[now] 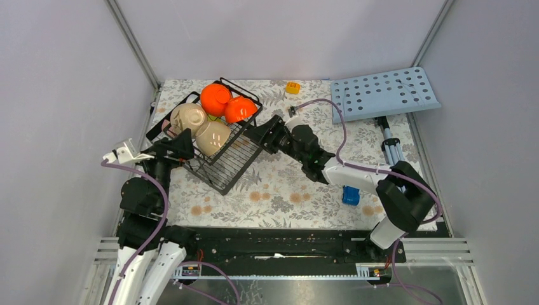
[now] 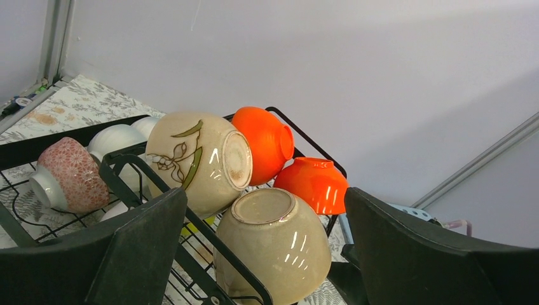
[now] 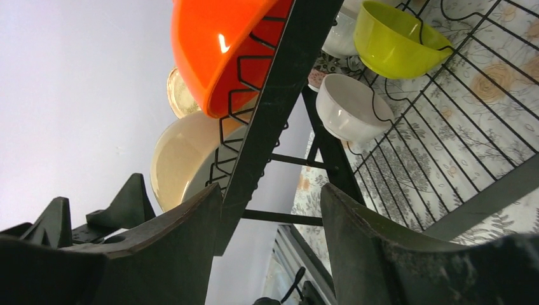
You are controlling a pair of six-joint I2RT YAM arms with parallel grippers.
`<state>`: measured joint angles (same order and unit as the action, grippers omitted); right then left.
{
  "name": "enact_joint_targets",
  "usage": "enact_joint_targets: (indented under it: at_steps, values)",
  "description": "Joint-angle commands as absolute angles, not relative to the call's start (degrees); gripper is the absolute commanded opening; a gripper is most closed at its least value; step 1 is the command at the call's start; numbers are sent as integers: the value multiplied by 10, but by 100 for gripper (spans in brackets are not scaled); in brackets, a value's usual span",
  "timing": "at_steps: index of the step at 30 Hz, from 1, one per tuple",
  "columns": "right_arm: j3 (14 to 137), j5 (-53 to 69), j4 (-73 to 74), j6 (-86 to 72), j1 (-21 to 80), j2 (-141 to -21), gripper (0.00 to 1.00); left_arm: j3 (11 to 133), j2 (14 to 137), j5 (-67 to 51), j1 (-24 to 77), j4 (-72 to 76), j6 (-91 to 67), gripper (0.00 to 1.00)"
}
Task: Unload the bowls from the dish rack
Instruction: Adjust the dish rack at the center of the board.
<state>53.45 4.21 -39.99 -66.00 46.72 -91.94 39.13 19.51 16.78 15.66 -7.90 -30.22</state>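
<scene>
Bowls everywhere on the dish rack [image 1: 224, 166], sitting at ten o'clock on the floral counter [image 1: 279, 190]! Up in its raised basket, one orange bowl [image 1: 216, 98] sits at the rack's twelve o'clock end, with a second orange bowl [image 1: 240, 109] just beside it at four o'clock. Right next to them, the leaf-painted cream bowl [image 2: 197, 159] rests on the plain cream bowl [image 2: 273, 241], both showing their feet to the left wrist camera. Down on the wire base, the pink-speckled bowl [image 2: 70, 175] lies tipped at nine o'clock in that view. From the right wrist, the yellow-green bowl [image 3: 394, 38] perches on the tines at one o'clock, with a white bowl [image 3: 353, 111] just below it at seven.

On to the hands. The left hand [image 1: 178, 149] hovers at the rack's nine o'clock edge, fingers [image 2: 140, 254] spread wide and holding nothing, the cream bowls right in front. The right hand [image 1: 254, 135] is in at the three o'clock edge, open. Its fingers [image 3: 171, 254] straddle a black frame bar of the rack, one against the bar, daylight showing on the other side.

Off at two o'clock lies the light-blue perforated board [image 1: 384, 94]. A small yellow object [image 1: 292, 88] sits at twelve, and a blue block [image 1: 351, 195] at five by the right arm.
</scene>
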Motion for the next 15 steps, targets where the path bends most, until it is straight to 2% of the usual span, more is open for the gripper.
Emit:
enact_joint_targets:
  at_steps: [1,15]
  values:
    - [568,44,-469,-698,474,-940,64,390,188,180,154,-63,-299,99]
    - [610,63,-484,-709,490,-989,62,388,186,185,154,-64,-301,99]
